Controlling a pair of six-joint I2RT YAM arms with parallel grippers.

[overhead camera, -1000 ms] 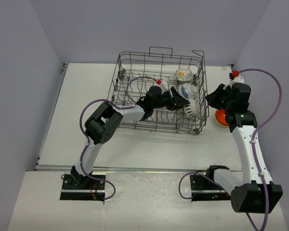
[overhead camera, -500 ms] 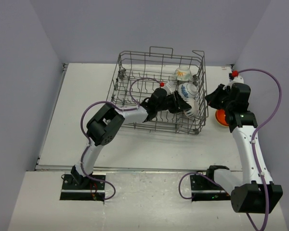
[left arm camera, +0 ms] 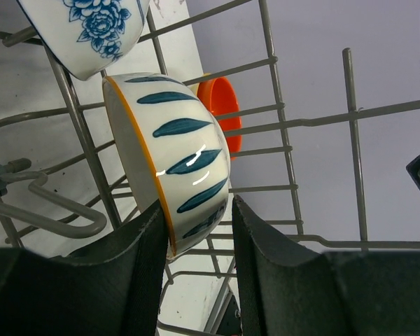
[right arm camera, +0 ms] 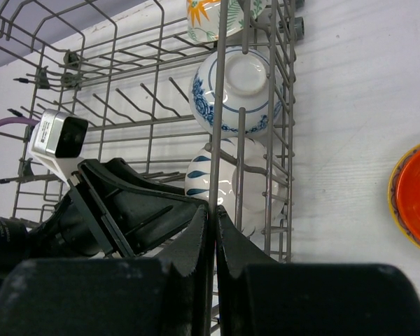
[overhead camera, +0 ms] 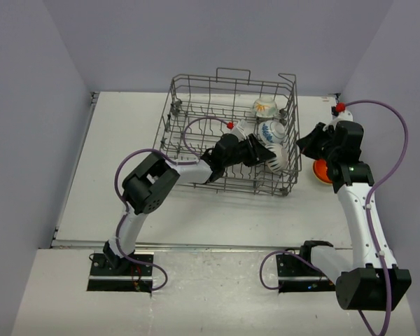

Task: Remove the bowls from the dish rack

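Note:
The grey wire dish rack (overhead camera: 196, 105) stands at the far middle of the table. Three bowls lean in its right end: a yellowish-patterned one (overhead camera: 264, 107), a blue-flowered one (overhead camera: 274, 131) and a dark-striped one (overhead camera: 278, 157). My left gripper (overhead camera: 262, 150) reaches inside the rack. In the left wrist view it (left arm camera: 196, 238) is closed across the lower edge of the striped bowl (left arm camera: 175, 154). My right gripper (overhead camera: 301, 145) is outside the rack's right wall, pinched on an upright rack wire (right arm camera: 222, 105). The orange bowl (overhead camera: 322, 171) sits on the table right of the rack. The pale yellow bowl is in the rack's far right corner.
Rack tines and wires (left arm camera: 280, 119) surround my left fingers. The blue-flowered bowl (left arm camera: 91, 28) hangs just above the striped one. The orange bowl (right arm camera: 414, 196) lies under my right arm. The table's right wall is near it.
My left gripper has closed further inside the rack, onto the striped bowl. The right arm and the other bowls have hardly moved.

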